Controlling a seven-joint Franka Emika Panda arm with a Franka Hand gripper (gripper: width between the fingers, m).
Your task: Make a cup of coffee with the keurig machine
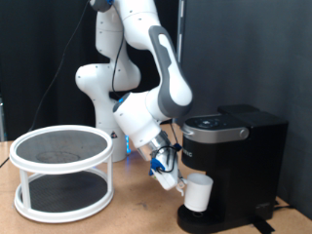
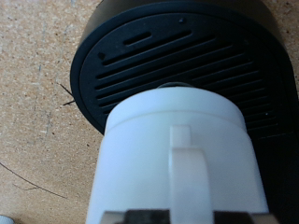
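Observation:
The small white cup [image 1: 199,192] hangs tilted at the tip of my gripper [image 1: 172,177], just above the round black drip tray [image 1: 195,220] of the keurig machine [image 1: 239,146]. In the wrist view the cup [image 2: 177,140] fills the middle with its handle [image 2: 190,177] running in between my fingers at the frame's edge. The slotted drip tray [image 2: 159,56] lies right behind it. The gripper is shut on the cup. The machine's rounded lid [image 1: 216,125] is down.
A white two-tier round table [image 1: 63,171] with a dark mesh top stands at the exterior view's left. The wooden tabletop [image 1: 136,210] lies between it and the machine. A black curtain hangs behind.

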